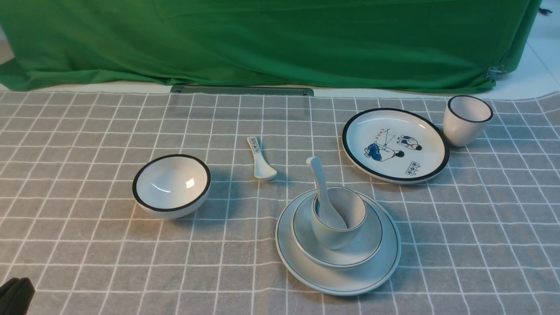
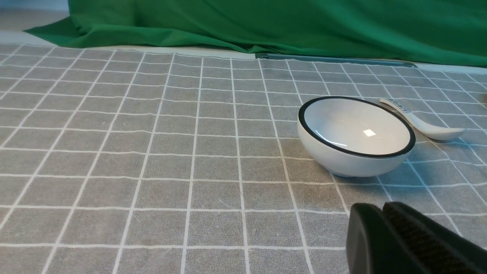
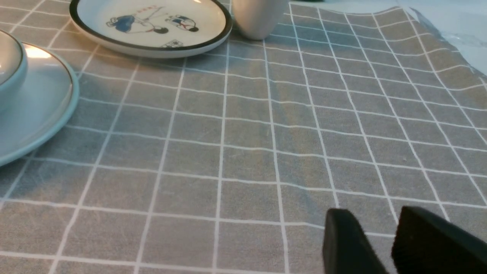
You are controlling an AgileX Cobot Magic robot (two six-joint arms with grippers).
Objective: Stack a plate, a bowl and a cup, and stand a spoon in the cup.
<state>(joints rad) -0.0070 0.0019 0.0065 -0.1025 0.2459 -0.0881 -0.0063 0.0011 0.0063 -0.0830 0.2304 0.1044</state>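
White spoon (image 1: pixel 323 192) stands in cup (image 1: pixel 339 217) (bowl (image 1: pixel 337 236), plate (image 1: pixel 337 243) beneath).

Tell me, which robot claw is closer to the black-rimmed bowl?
Left. The left gripper sits close in front of the black-rimmed bowl, nothing between them. The right gripper faces the cartoon plate instead; its view doesn't show that bowl.

I see a black-rimmed bowl (image 1: pixel 171 185), a marked spoon (image 1: pixel 260 159), a cartoon plate (image 1: pixel 395 145) and a black-rimmed cup (image 1: pixel 466 120) on the checked cloth (image 1: pixel 87 245).
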